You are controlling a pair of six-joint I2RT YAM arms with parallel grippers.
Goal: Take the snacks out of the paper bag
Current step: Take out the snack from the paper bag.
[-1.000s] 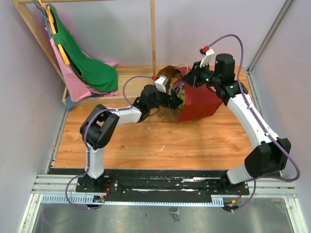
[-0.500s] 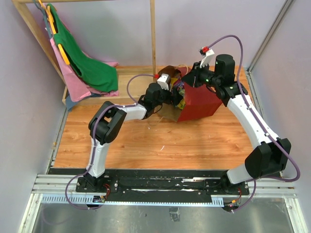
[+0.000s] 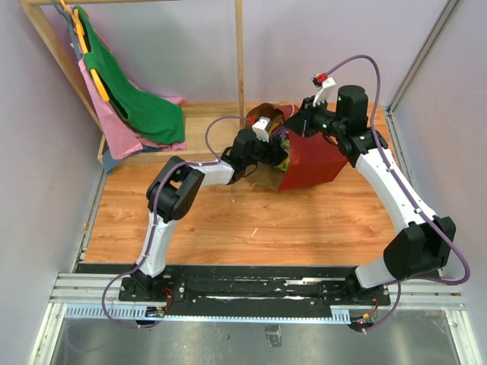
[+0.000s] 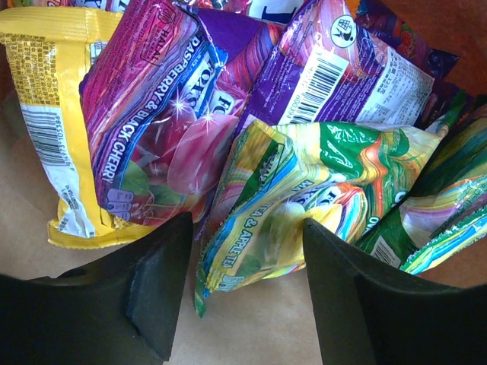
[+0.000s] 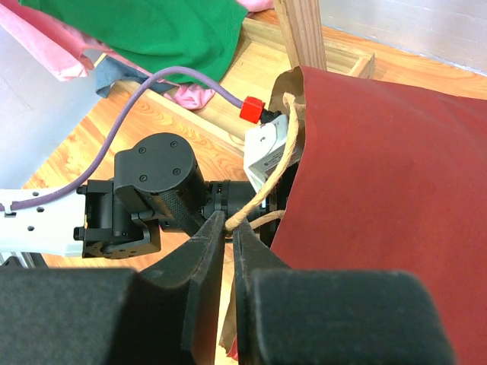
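Observation:
The paper bag (image 3: 312, 163), dark red outside, lies tipped with its mouth to the left at the back of the table. My right gripper (image 5: 230, 220) is shut on its tan twine handle (image 5: 270, 179) and holds that side up. My left gripper (image 4: 245, 228) is inside the bag, on its brown kraft floor (image 4: 251, 327). It is open, and its fingers straddle the lower corner of a yellow-green packet (image 4: 304, 205); the right finger touches it. More snacks are piled behind: a purple packet (image 4: 160, 137), a yellow one (image 4: 53, 99), another purple one (image 4: 335, 68) and green ones (image 4: 441, 205).
A wooden clothes rack (image 3: 240, 53) stands at the back left, with green and pink cloths (image 3: 144, 106) hanging over its base (image 3: 205, 114). In the right wrist view, the left arm's wrist (image 5: 152, 190) sits just left of the bag (image 5: 380, 167). Walls close in both sides.
The left arm has reached further right into the bag's mouth and its jaws have narrowed around the yellow-green packet. The right arm and the handle it grips have not moved.

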